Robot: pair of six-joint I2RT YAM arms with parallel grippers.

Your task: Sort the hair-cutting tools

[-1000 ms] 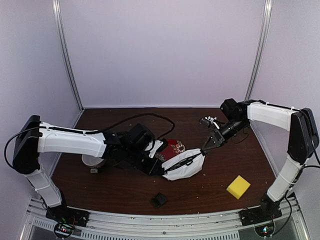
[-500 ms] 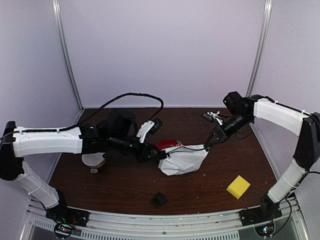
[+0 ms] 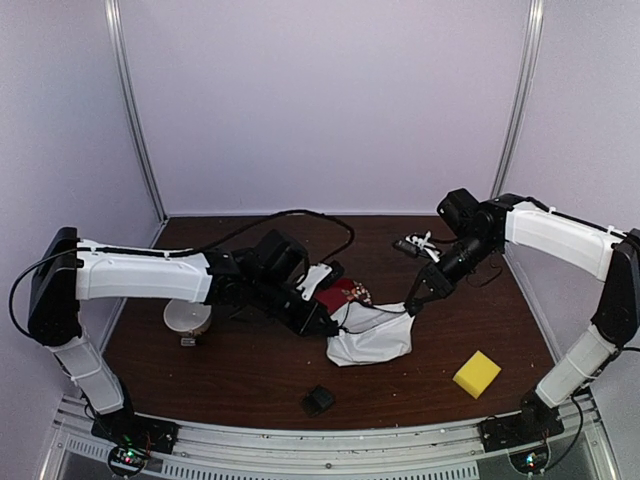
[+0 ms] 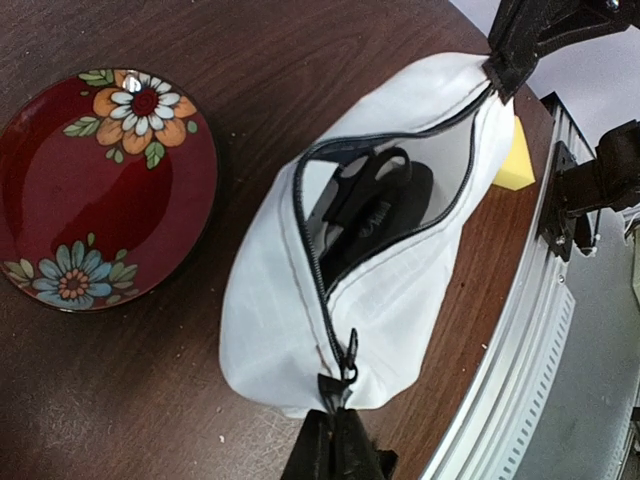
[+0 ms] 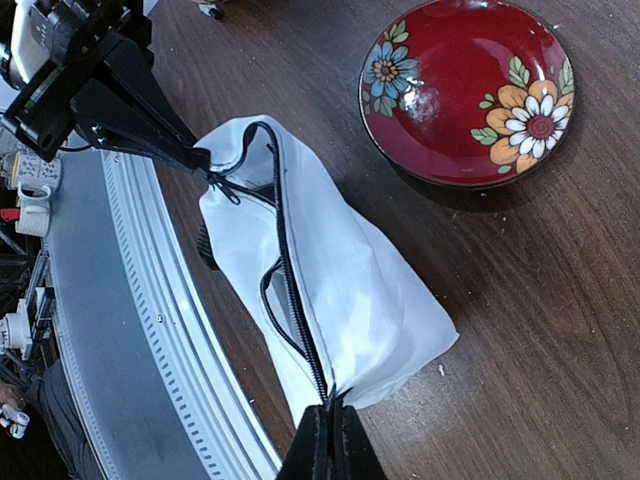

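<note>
Nearest the arms, the black attachment block (image 3: 318, 400) lies on the worktop (image 3: 250, 370), a yellow sponge (image 3: 477, 373) well to its right. Beyond, the white pouch (image 3: 372, 335) is stretched between both claws: left claw (image 3: 328, 325) clenched on its zip-pull end, right claw (image 3: 410, 304) clenched on the opposite corner. Only the left wrist view looks through the open zip: black scissors (image 4: 352, 196) handles over another dark tool. The red plate (image 3: 345, 293) sits just behind, partly hidden by the left arm.
</note>
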